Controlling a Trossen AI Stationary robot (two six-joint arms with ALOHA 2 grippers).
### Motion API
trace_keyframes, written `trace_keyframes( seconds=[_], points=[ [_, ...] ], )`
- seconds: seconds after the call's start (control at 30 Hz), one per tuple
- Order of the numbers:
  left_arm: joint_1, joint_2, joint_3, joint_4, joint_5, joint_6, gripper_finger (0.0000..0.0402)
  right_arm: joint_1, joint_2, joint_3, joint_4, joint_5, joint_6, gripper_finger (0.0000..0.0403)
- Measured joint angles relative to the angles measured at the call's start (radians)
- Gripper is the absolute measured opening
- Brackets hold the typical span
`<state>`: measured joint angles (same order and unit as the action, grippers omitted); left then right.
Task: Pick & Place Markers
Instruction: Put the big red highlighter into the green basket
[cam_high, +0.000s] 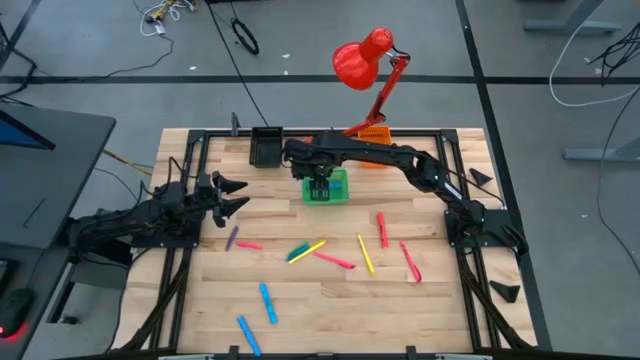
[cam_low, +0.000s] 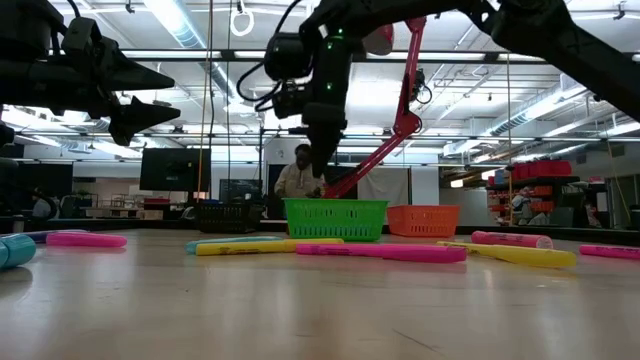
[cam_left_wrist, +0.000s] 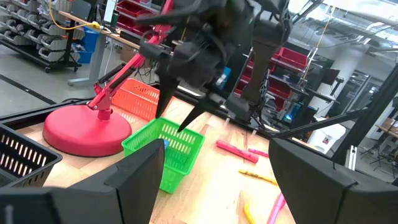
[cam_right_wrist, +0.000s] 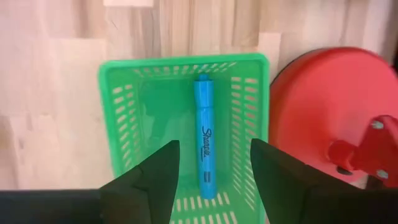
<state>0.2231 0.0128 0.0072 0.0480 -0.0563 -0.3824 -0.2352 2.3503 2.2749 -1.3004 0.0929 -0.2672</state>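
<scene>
Two dark fingers (cam_right_wrist: 273, 180) of the right gripper (cam_right_wrist: 214, 180) fill the lower edge of the right wrist view, spread apart with nothing between them. Past them a blue marker (cam_right_wrist: 204, 144) lies lengthwise on the floor of the green bin (cam_right_wrist: 121, 112), beside the red lamp's base (cam_right_wrist: 311, 106).

From above, the right arm reaches from the right edge of the table (cam_high: 310, 300) across to the upper centre, its wrist bent so the right gripper (cam_high: 320, 190) points straight down over the green bin (cam_high: 343, 190). The low view shows that gripper (cam_low: 318, 165) hanging just above the bin's rim, not touching it.

At centre left of the high view the left arm stretches level toward the middle, its left gripper (cam_high: 236, 196) held wide open and clear of the wood; its fingers (cam_left_wrist: 124, 186) frame the lower edge of its own wrist view.

Loose markers are scattered over the lower half of the table in the high view: a purple one (cam_high: 232, 238) near the left gripper, pink (cam_high: 334, 260) and yellow (cam_high: 365, 254) ones at centre, more pink (cam_high: 410, 262) at right, and two blue (cam_high: 267, 301) toward the bottom edge. A black bin (cam_high: 266, 146) and an orange bin (cam_high: 372, 133) flank the green one.
</scene>
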Motion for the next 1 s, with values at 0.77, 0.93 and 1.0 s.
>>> trace_keyframes(
  seconds=[0.77,0.93,1.0],
  points=[
    [0.000,0.000,0.000,0.000,0.000,0.000,0.0296,0.035,-0.087,0.001,-0.027,-0.003,0.124,0.0200],
    [0.000,0.000,0.000,0.000,0.000,0.000,0.0296,0.061,-0.087,0.001,-0.043,0.000,0.281,0.0199],
    [0.000,0.000,0.000,0.000,0.000,0.000,0.0296,0.071,-0.087,0.001,-0.051,-0.006,0.348,0.0199]
  ],
)
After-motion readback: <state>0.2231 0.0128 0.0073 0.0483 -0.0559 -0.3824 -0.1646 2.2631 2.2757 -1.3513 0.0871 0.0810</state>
